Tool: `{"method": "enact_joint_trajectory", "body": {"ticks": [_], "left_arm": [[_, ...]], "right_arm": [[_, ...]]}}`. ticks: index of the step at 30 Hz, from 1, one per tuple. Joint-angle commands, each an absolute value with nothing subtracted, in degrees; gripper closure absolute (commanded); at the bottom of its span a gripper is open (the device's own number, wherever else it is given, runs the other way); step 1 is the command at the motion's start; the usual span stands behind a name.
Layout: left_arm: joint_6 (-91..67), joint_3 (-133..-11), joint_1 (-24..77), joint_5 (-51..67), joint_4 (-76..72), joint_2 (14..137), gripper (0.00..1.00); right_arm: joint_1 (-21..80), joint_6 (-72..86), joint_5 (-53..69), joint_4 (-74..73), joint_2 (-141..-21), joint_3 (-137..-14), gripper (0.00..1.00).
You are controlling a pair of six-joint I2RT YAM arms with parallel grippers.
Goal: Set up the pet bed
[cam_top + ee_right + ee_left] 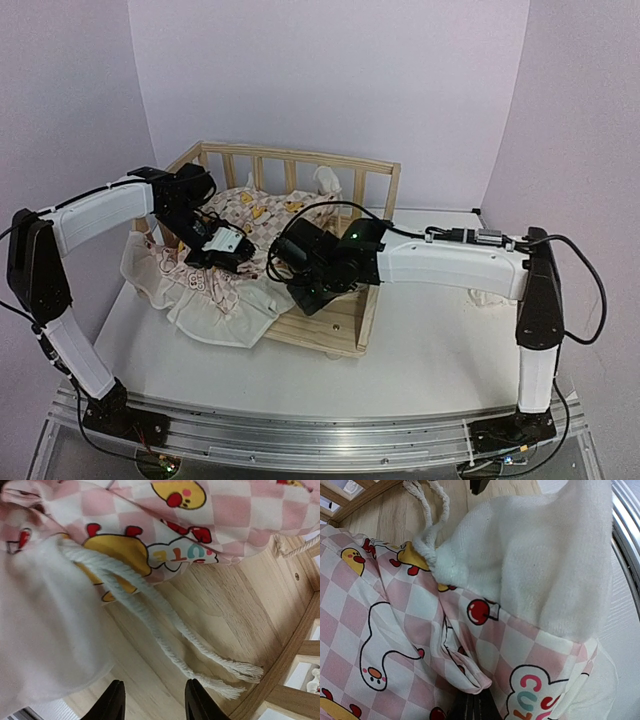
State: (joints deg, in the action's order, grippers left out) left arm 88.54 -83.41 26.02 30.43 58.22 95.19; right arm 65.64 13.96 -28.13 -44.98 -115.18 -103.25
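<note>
we see the pet bed, a light-wood, crib-like frame, standing upright on the white tabletop, toward the back and a little left of centre. slatted railings rise along its back and its sides. its plank floor is pale, with visible grain, and lies bare at the near right corner. a pink-checkered cushion covers the rest and spills over the left and near edges. in our right wrist view the bare planks meet a slatted rail.
</note>
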Motion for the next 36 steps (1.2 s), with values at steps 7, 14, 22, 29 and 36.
{"method": "enact_joint_trajectory", "body": {"ticks": [7, 14, 22, 29, 36], "left_arm": [[88.12, -83.07, 25.49, 33.39, 57.12, 92.88, 1.0], [87.41, -83.38, 25.49, 34.29, 56.75, 92.71, 1.0], [84.72, -83.98, 25.49, 36.95, 54.17, 93.59, 1.0], [83.0, -84.28, 25.8, 41.62, 52.46, 94.66, 1.0], [84.21, -83.26, 28.98, 42.93, 52.82, 95.71, 1.0]], "right_arm": [[60.98, 9.04, -24.24, -45.39, -124.15, -109.57, 0.54], [61.01, 10.65, -22.71, -45.36, -124.23, -108.3, 0.89], [65.1, 11.95, -20.77, -47.16, -114.5, -103.59, 1.0], [70.7, 15.07, -7.35, -48.95, -104.89, -96.75, 1.0], [75.13, 18.99, 2.43, -47.98, -108.42, -95.61, 0.91]]}}
